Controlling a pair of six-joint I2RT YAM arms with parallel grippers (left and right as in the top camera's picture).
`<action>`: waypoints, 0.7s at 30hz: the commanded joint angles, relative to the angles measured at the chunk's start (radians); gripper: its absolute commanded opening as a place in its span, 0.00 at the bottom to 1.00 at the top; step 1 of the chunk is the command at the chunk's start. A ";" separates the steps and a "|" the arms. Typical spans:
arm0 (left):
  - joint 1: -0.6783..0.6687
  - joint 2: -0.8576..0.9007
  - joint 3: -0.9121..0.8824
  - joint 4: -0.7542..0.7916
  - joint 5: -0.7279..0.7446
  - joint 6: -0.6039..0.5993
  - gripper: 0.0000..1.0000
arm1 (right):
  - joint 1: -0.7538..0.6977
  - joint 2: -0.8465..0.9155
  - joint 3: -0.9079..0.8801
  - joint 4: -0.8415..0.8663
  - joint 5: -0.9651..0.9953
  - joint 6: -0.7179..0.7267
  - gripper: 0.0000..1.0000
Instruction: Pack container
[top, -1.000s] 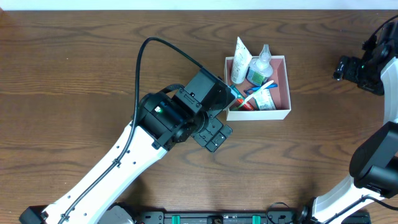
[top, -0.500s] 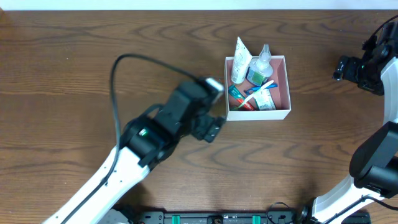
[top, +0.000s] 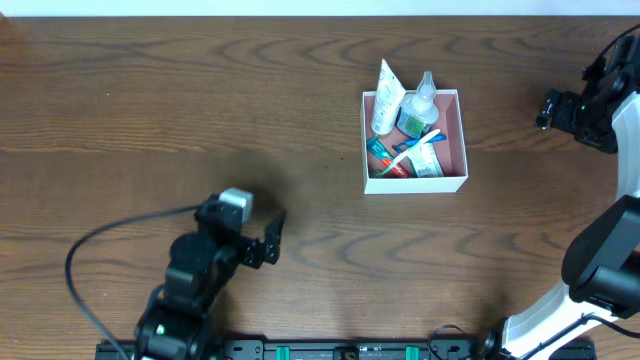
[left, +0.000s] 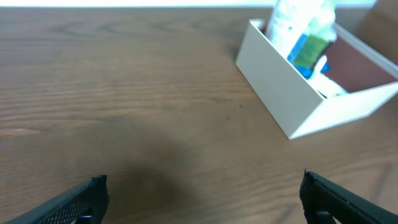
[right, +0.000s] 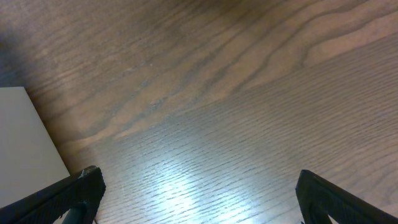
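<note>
The container (top: 452, 142), a shallow square box with white walls and a pink inside, sits at the table's upper right. It holds a white tube (top: 387, 98), a clear bottle (top: 422, 98), toothbrushes and a small packet. The left wrist view shows it from the side (left: 280, 93). My left gripper (top: 273, 240) is open and empty, low at the front left, far from the box; its fingers frame bare wood (left: 202, 193). My right gripper (top: 552, 108) is open and empty at the far right edge, over bare wood (right: 199, 193).
The wooden table (top: 200, 120) carries nothing else. The left arm's black cable (top: 100, 250) loops over the front left. A white wall of the box (right: 25, 143) shows at the left edge of the right wrist view.
My left arm has pulled back from the container's left wall toward the front left of the table, empty. The right arm has not moved.
</note>
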 joint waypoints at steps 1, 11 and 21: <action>0.044 -0.106 -0.037 0.012 0.022 -0.013 0.98 | -0.006 -0.002 0.002 0.000 -0.001 0.010 0.99; 0.181 -0.243 -0.044 -0.067 0.022 -0.013 0.98 | -0.006 -0.002 0.002 0.000 -0.001 0.010 0.99; 0.235 -0.327 -0.067 -0.120 0.021 -0.008 0.98 | -0.006 -0.002 0.002 0.000 -0.001 0.010 0.99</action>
